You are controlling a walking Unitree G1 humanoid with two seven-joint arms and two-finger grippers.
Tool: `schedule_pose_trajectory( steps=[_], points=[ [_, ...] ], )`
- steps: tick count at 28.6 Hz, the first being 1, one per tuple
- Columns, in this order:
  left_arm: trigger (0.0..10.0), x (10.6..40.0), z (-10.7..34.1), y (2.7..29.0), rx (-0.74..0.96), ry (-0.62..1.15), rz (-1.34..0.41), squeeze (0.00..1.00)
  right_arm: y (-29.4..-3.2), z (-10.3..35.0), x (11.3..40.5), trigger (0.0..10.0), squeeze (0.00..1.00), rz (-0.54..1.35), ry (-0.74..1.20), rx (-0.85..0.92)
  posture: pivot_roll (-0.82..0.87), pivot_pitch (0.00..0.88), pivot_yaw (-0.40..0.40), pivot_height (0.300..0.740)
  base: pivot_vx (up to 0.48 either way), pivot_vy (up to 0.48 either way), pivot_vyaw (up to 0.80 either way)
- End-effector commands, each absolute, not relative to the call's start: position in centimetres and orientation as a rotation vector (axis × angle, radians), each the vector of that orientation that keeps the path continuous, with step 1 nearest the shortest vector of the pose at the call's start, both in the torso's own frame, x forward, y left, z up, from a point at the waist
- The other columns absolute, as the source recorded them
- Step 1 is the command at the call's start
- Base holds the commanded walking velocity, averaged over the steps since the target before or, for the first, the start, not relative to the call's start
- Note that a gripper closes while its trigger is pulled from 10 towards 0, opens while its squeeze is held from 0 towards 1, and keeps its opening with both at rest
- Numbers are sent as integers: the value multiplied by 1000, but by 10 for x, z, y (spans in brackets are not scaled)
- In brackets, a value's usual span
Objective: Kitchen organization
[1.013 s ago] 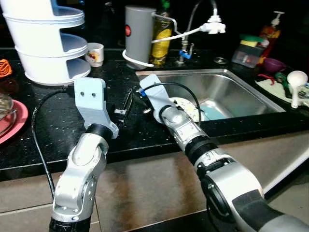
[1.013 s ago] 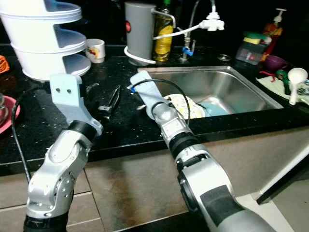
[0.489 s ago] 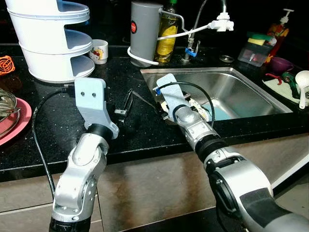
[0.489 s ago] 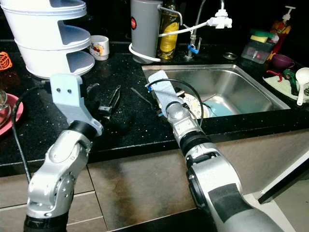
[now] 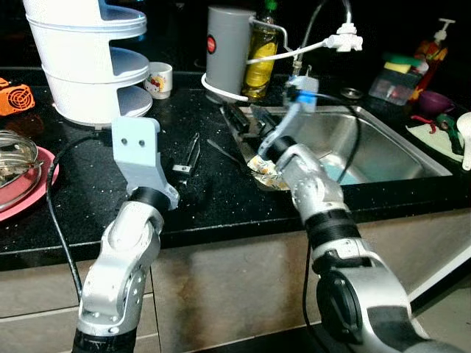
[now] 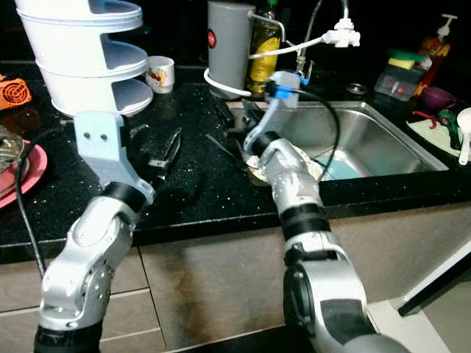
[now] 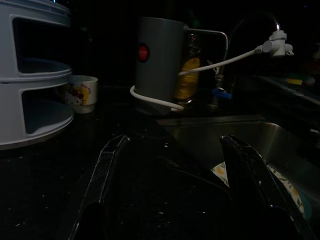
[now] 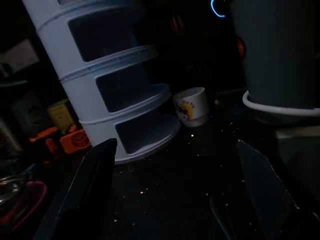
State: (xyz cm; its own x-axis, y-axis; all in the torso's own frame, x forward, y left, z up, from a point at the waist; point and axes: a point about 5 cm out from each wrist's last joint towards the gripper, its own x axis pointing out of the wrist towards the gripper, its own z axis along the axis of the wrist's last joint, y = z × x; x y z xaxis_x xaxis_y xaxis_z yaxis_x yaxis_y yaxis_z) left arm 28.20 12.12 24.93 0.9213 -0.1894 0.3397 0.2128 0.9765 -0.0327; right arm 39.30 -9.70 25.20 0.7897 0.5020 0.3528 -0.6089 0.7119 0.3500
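My right claw is raised over the black table at the near-left corner of the sink, its fingers spread wide and empty. A patterned plate rests in the sink's near-left corner beneath my right forearm. My left claw hovers low over the table left of it, fingers well apart and empty, pointing toward the grey canister

Black speckled stone surface with a stainless sink set in on the right — tap behind it. Back wall dark, unlit. Brown-grey cabinet fronts below the surface edge; pale floor tile at lower right. Light falls from the front — rear in shadow.
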Motion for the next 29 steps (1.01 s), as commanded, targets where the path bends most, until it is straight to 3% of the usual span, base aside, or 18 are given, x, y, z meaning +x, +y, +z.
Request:
schedule_pose_trajectory(
  steps=[1, 11, 16, 29],
  points=[
    [10000, 284, 249, 122, -65, -341, -197, 0, -106, 250, 389, 10000, 0, 636, -255, 514, 58, 0, -97, 740, 0, 0, 0],
    [10000, 281, 249, 144, -43, -344, -165, 0, -134, 237, 349, 10000, 0, 734, -368, 765, 59, 0, -88, 740, 101, 0, 0],
    [10000, 283, 253, 153, -18, -353, -156, 0, -137, 232, 333, 10000, 0, 784, -358, 763, 50, 0, -74, 740, 299, 0, 0],
    [10000, 283, 259, 149, -12, -371, -186, 0, -137, 235, 329, 10000, 0, 801, -324, 716, 51, 0, -72, 740, 320, 0, 0]
  ],
)
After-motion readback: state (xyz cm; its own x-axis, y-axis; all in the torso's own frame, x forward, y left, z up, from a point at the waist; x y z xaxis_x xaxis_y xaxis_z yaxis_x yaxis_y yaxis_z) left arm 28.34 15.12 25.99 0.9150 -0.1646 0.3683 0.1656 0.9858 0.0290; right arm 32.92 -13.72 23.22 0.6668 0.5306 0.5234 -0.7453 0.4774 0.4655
